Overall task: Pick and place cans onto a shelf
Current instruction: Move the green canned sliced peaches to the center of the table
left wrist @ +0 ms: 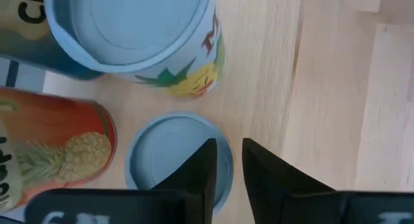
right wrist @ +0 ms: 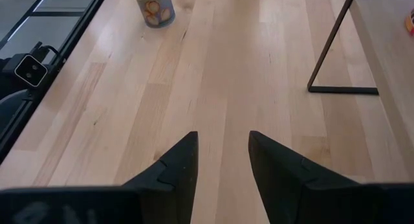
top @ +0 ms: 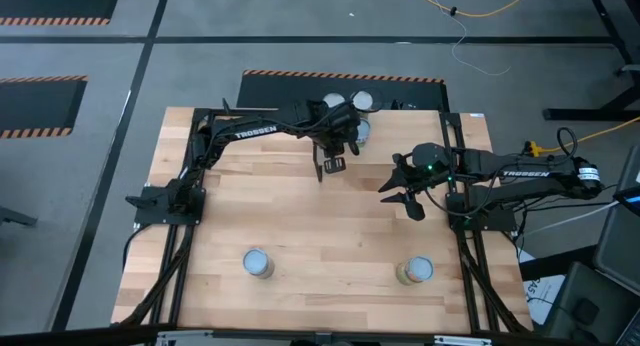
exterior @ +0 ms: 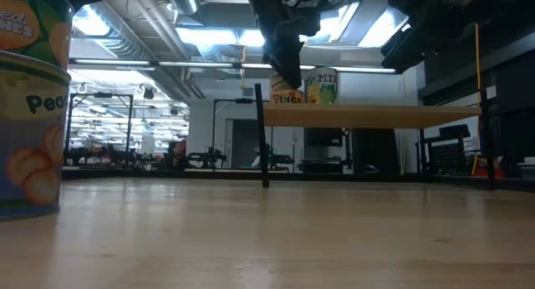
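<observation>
The shelf (exterior: 368, 115) stands at the table's far side and shows as a light board on thin black legs. Several cans stand on it, among them a colourful mix can (left wrist: 129, 30), an orange pineapple can (left wrist: 52, 153) and a pale-lidded can (left wrist: 165, 156). My left gripper (left wrist: 229, 162) points down just over that last can's rim, its fingers a narrow gap apart; I cannot tell if it touches. My right gripper (right wrist: 223, 153) is open and empty over bare table right of centre (top: 400, 196). Two more cans (top: 258, 263) (top: 415, 271) stand near the table's near edge.
The peach-labelled can (right wrist: 155, 7) stands ahead of my right gripper, and a peach-labelled can also looms at the left of the low view (exterior: 29, 105). The shelf's black leg (right wrist: 330, 49) stands beside the right gripper's path. Bare wood lies between shelf and near cans.
</observation>
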`<action>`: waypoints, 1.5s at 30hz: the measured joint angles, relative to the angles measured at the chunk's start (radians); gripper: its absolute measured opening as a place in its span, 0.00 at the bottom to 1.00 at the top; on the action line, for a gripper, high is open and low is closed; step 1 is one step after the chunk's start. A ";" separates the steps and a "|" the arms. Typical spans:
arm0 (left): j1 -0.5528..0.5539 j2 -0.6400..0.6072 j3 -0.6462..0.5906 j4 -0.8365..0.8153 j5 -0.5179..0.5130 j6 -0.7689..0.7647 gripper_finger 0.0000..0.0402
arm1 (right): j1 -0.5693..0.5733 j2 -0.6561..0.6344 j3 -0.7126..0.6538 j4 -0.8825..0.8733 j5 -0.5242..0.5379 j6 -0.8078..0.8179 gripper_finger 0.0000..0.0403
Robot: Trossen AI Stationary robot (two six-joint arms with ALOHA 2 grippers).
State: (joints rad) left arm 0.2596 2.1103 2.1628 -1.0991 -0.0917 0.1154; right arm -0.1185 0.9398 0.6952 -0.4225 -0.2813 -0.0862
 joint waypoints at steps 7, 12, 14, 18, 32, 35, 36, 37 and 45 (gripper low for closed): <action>-0.005 -0.013 0.000 -0.024 0.000 0.037 0.17 | 0.000 0.000 0.000 -0.001 0.000 0.005 0.35; -0.024 -0.058 0.000 -0.036 0.000 0.061 0.17 | 0.000 0.000 0.000 -0.003 0.000 0.006 0.35; -0.032 -0.086 0.000 -0.047 0.002 0.060 0.17 | 0.000 0.000 0.000 -0.011 0.000 0.006 0.35; -0.061 -0.159 0.000 -0.098 0.004 0.051 0.17 | 0.000 0.000 0.000 -0.012 0.000 0.007 0.35; -0.286 -0.362 0.001 -0.365 0.001 -0.263 0.17 | 0.000 0.000 0.000 -0.015 0.000 0.003 0.35; -0.354 -0.368 0.000 -0.404 -0.018 -0.347 0.17 | 0.000 0.000 0.000 -0.015 0.000 0.003 0.35; -0.380 -0.369 0.000 -0.424 -0.032 -0.376 0.17 | 0.000 0.000 0.000 -0.014 0.000 0.003 0.35; -0.404 -0.370 0.000 -0.437 -0.047 -0.403 0.17 | 0.000 0.000 0.000 -0.014 0.000 0.004 0.35; -0.588 -0.368 -0.028 -0.468 -0.098 -0.594 0.17 | 0.000 0.000 0.000 -0.015 0.000 0.002 0.35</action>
State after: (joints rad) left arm -0.3286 1.7426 2.1347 -1.5673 -0.1901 -0.4782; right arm -0.1184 0.9400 0.6952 -0.4377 -0.2817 -0.0844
